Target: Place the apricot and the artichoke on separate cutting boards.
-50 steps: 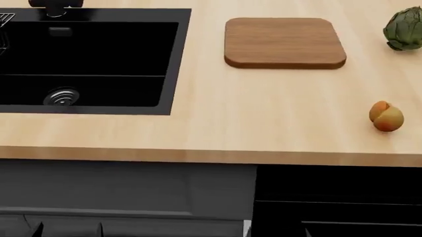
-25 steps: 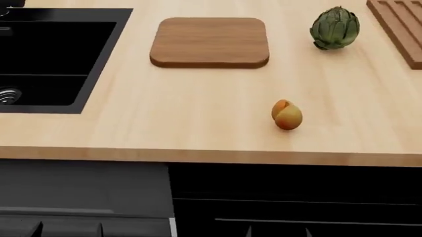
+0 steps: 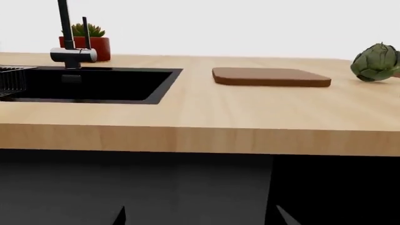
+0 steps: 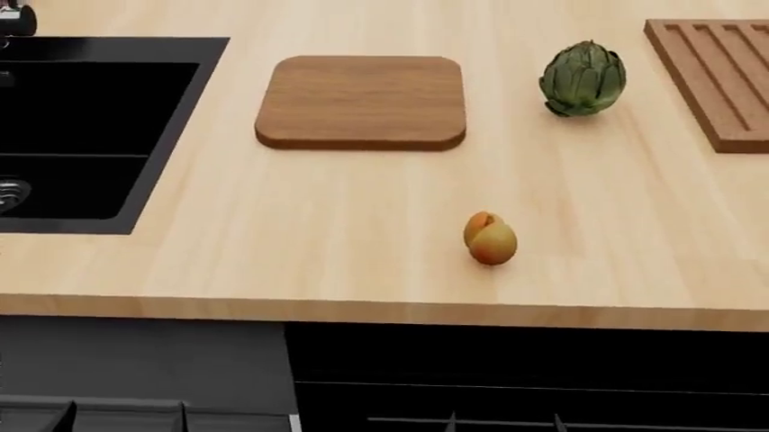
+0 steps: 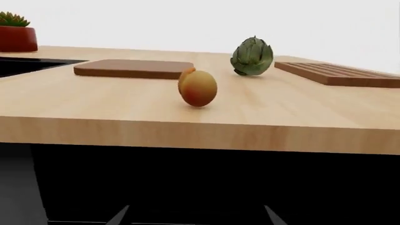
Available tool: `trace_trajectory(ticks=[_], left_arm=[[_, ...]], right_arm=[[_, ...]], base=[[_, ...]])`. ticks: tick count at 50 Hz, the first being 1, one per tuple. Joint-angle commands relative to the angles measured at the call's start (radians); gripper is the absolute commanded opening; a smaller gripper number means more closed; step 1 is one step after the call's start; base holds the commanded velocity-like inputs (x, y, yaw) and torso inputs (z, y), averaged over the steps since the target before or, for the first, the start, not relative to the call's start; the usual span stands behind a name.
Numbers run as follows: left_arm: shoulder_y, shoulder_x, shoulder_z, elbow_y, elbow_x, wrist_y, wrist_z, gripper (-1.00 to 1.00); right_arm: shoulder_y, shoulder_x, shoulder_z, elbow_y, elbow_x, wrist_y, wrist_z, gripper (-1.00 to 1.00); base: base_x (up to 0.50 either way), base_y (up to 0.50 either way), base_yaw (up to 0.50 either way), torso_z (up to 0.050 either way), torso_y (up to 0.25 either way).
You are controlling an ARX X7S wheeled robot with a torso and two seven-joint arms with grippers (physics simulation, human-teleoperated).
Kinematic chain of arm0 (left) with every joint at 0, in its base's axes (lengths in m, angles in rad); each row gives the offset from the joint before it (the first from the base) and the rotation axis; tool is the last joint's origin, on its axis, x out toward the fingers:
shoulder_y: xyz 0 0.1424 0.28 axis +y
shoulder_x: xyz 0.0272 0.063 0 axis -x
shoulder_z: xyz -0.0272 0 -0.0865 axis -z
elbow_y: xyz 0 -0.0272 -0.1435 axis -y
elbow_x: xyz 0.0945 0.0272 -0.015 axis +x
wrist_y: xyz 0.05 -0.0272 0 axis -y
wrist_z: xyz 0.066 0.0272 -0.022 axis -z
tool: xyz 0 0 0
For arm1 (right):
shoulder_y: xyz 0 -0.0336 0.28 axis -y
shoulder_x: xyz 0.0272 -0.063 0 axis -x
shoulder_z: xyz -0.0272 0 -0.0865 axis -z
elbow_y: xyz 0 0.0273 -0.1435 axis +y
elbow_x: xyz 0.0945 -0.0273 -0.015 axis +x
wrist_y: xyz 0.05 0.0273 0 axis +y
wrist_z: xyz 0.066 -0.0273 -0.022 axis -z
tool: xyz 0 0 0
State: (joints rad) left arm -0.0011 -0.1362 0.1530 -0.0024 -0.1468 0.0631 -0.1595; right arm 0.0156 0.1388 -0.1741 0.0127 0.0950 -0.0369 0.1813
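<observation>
The apricot [image 4: 491,238] lies on the wooden counter near its front edge; it also shows in the right wrist view [image 5: 197,87]. The artichoke [image 4: 583,78] stands behind it, to the right, and shows in both wrist views [image 5: 252,56] [image 3: 375,62]. The smooth rounded cutting board [image 4: 360,101] lies left of the artichoke, bare. The grooved cutting board [image 4: 715,76] lies at the right edge, bare. My left gripper [image 3: 200,218] and right gripper [image 5: 195,218] are open and empty, below the counter's front edge, in front of the cabinets.
A black sink [image 4: 85,135] is set into the counter at the left, with a black tap [image 3: 69,37] behind it. A red pot with a green plant [image 3: 87,42] stands at the back. Dark cabinet fronts [image 4: 517,369] lie below the counter edge.
The head view has swung right: the sink slid left, the artichoke and apricot moved toward the middle, and the grooved board came into view. Nothing on the counter moved.
</observation>
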Motion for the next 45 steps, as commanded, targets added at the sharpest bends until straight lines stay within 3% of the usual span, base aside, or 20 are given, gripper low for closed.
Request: trace_trajectory(ticks=[1, 19, 45], left_arm=[[-0.001, -0.008, 0.009, -0.002, -0.003, 0.005, -0.010, 1.00], [-0.003, -0.019, 0.021, 0.004, -0.012, -0.011, -0.029, 1.00], [-0.007, -0.031, 0.034, 0.008, -0.022, -0.022, -0.056, 1.00]], right_arm=[[0.004, 0.006, -0.011, 0.013, -0.003, -0.015, 0.012, 1.00], [0.007, 0.016, -0.025, 0.012, 0.002, -0.007, 0.029, 1.00], [0.011, 0.030, -0.040, 0.010, 0.012, -0.009, 0.047, 1.00]], base=[[0.00, 0.00, 0.00, 0.050, 0.000], [0.00, 0.00, 0.00, 0.047, 0.000], [0.00, -0.50, 0.00, 0.000, 0.000]])
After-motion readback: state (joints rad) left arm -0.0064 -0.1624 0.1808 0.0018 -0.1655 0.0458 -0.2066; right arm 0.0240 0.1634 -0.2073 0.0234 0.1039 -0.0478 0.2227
